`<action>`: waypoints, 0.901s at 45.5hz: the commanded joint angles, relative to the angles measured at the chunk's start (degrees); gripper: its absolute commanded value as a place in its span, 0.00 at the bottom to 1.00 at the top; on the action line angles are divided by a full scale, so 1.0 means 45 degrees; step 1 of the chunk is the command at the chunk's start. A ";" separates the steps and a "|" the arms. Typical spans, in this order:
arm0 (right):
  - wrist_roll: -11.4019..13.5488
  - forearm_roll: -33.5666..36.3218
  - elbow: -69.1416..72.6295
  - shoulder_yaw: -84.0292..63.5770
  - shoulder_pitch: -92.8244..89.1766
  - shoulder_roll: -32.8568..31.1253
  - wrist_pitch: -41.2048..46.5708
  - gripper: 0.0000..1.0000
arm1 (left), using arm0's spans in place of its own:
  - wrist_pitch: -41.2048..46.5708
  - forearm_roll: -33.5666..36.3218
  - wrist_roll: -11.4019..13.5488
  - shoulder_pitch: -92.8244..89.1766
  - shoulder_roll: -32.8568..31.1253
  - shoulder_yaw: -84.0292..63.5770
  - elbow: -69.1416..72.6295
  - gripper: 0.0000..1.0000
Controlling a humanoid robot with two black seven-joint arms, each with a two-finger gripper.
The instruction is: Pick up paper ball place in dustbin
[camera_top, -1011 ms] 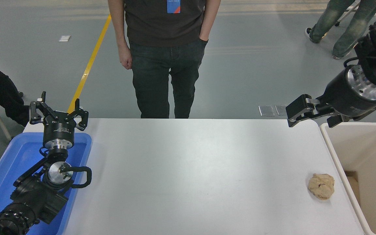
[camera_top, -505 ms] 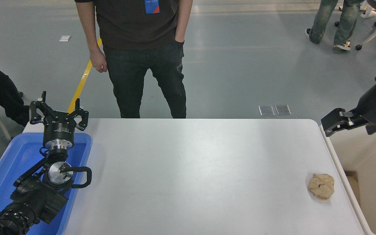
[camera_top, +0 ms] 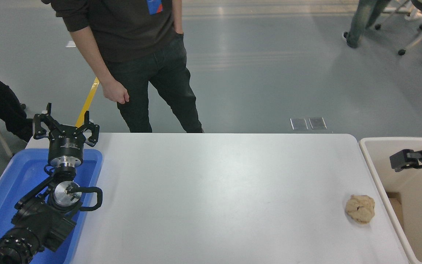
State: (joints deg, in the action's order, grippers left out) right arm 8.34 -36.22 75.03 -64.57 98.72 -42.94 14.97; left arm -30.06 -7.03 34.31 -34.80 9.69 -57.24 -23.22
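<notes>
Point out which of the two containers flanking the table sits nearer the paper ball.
The beige dustbin at the table's right edge; the paper ball lies just beside its wall. The blue tray sits at the far left end.

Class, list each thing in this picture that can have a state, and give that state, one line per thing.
paper ball: crumpled, lying on the table near its right edge, ungrasped.
dustbin: upright, open-topped, beside the table's right end.
blue tray: flat at the table's left end.
left gripper: open, parked over the blue tray.
right gripper: over the dustbin, mostly out of frame.
table: white, level.
</notes>
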 commanded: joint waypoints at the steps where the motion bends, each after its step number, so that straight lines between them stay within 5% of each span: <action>1: 0.0001 -0.0076 -0.1401 0.1984 -0.2776 0.0225 -0.0535 1.00 | 0.0000 -0.0001 0.0012 0.0000 -0.0006 0.0004 0.0003 0.99; 41: -0.0018 0.0666 -0.5151 0.5345 -0.7914 0.2980 -0.1101 1.00 | 0.0000 -0.0001 0.0012 0.0000 -0.0006 0.0004 0.0003 0.99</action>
State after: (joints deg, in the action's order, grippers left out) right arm 8.27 -33.07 56.68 -42.22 67.92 -32.59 11.56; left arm -30.06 -7.03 34.36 -34.80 9.70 -57.26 -23.21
